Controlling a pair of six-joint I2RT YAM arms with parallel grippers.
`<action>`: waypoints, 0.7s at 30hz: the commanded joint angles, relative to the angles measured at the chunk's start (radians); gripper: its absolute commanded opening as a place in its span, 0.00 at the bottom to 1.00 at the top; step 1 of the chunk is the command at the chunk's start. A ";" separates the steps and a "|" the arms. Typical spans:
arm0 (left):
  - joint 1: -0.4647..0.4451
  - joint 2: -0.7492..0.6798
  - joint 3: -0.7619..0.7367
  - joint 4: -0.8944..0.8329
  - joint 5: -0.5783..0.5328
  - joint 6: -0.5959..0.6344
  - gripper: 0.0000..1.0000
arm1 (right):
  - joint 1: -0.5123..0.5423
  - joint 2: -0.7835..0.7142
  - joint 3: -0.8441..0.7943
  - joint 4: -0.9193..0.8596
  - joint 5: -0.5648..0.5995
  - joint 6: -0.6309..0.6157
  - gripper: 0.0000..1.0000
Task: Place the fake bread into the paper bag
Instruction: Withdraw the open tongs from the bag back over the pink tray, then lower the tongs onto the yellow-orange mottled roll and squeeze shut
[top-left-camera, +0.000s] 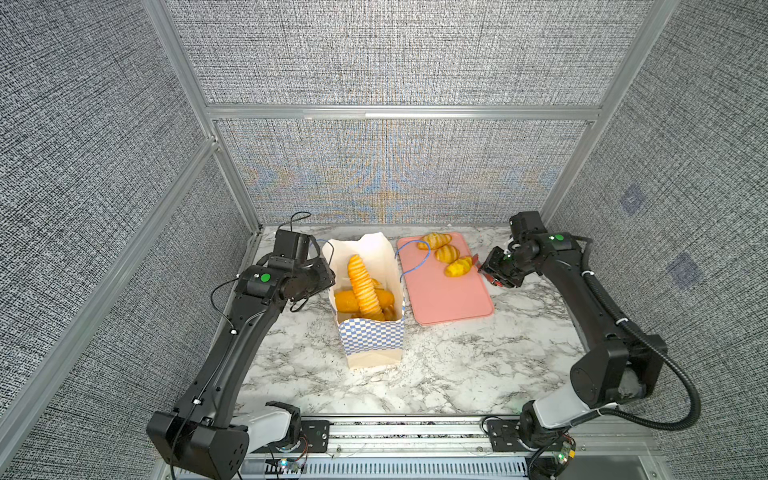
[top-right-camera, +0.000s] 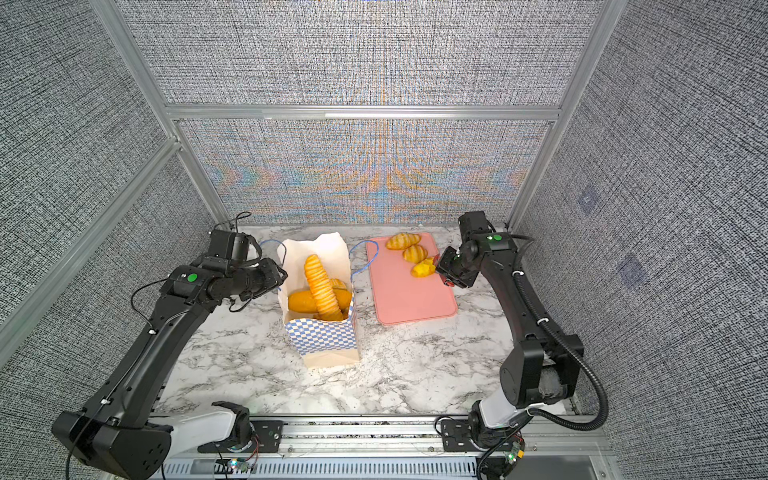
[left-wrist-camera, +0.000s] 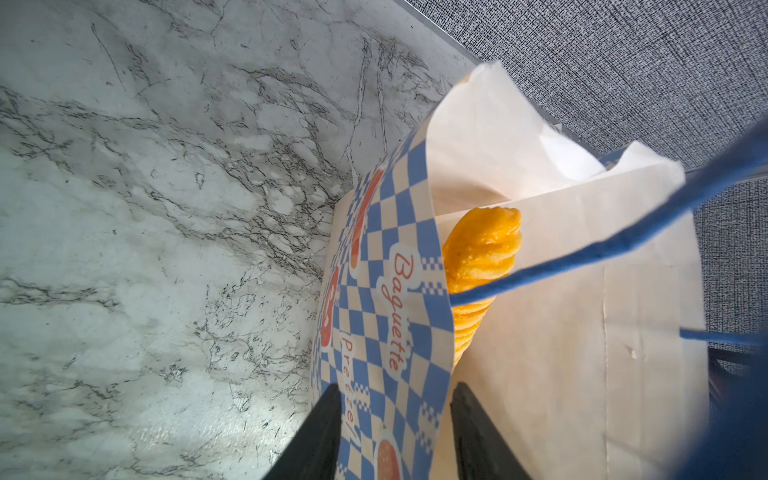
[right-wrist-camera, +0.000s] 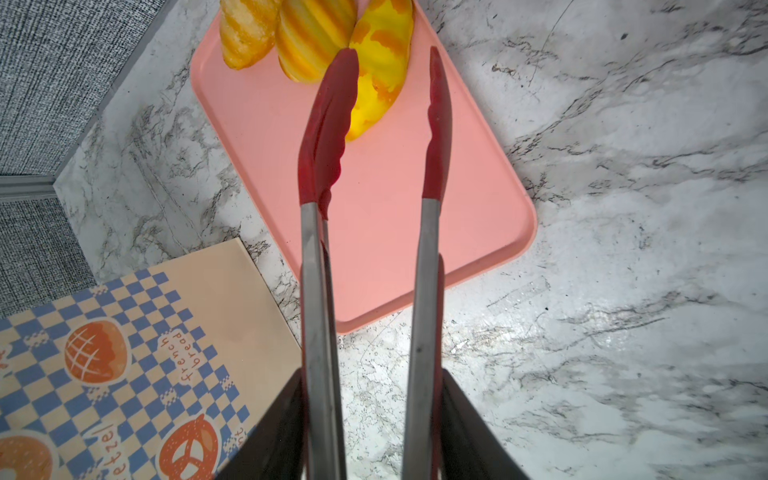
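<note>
While in paper bag (top-left-camera: 370, 340), baguette (top-left-camera: 363, 286) tip-up.

- A robot test cell in a lab, not a real kitchen.
- A metal frame (top-left-camera: 399, 112) holds grey woven wall panels (top-left-camera: 83, 145) on three sides.
- A black left arm (top-left-camera: 232, 332) and right arm (top-left-camera: 598, 299) are bolted to a rail (top-left-camera: 407, 434).
- Bare wires and a small circuit board (top-left-camera: 565, 455) sit by the arm bases.
- A marble-look table (top-left-camera: 457, 374) carries glossy toy bread (top-left-camera: 446, 253) on a pink tray (top-left-camera: 444, 299).
</note>
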 joint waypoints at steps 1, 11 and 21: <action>0.001 0.004 -0.003 0.014 0.009 0.009 0.45 | 0.001 0.031 0.005 0.045 -0.027 0.021 0.49; 0.001 0.008 -0.007 0.016 0.006 0.015 0.45 | -0.001 0.122 0.045 0.078 -0.037 0.027 0.52; 0.001 0.010 -0.014 0.018 0.000 0.015 0.45 | 0.000 0.191 0.101 0.071 -0.036 0.021 0.53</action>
